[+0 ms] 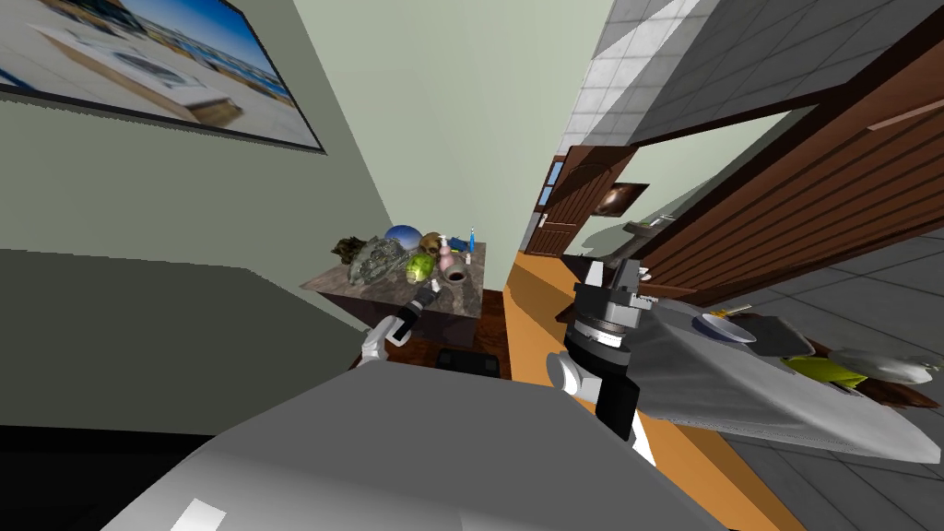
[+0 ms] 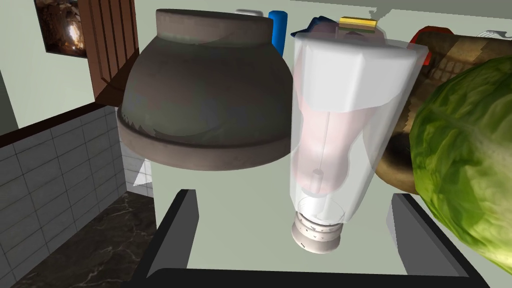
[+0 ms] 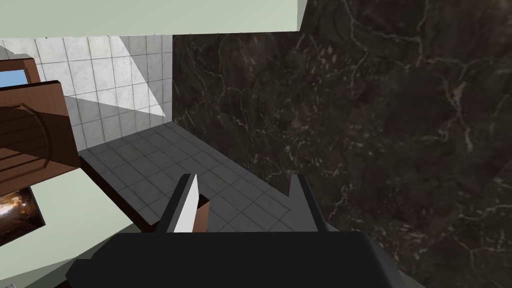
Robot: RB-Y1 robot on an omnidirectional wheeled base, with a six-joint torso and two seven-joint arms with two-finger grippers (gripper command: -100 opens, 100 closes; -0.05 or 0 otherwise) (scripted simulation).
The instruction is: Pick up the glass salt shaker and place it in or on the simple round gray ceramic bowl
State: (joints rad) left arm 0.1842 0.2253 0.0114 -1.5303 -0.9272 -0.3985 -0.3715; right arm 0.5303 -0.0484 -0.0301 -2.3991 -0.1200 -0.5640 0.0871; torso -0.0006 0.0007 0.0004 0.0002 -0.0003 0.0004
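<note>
Left hand [image 2: 292,197] stretched forward — fingers spread, right hand [image 3: 244,176] fingers parted

The salt shaker [image 2: 350,100] is clear glass with a milky white tint and a pale grey cap [image 2: 316,235]. A pink shape shows through it. The bowl [image 2: 205,100] beside it is dull grey-brown with darker smudges. The cabbage [image 2: 465,160] is bright green with paler veins. Beyond them are a blue bottle [image 2: 278,30] and a yellow sponge [image 2: 357,22]. The bench [image 1: 336,277] has a brown-grey marbled top, and at its far side sits a blue ball [image 1: 403,236]. The wall [image 1: 442,111] is pale green. On the right, the door [image 1: 793,203] is dark brown with slat lines, and the floor strip [image 1: 535,313] is orange. A blackish marbled surface [image 3: 375,125] carries thin pale veins, next to grey floor tiles [image 3: 210,170].
</note>
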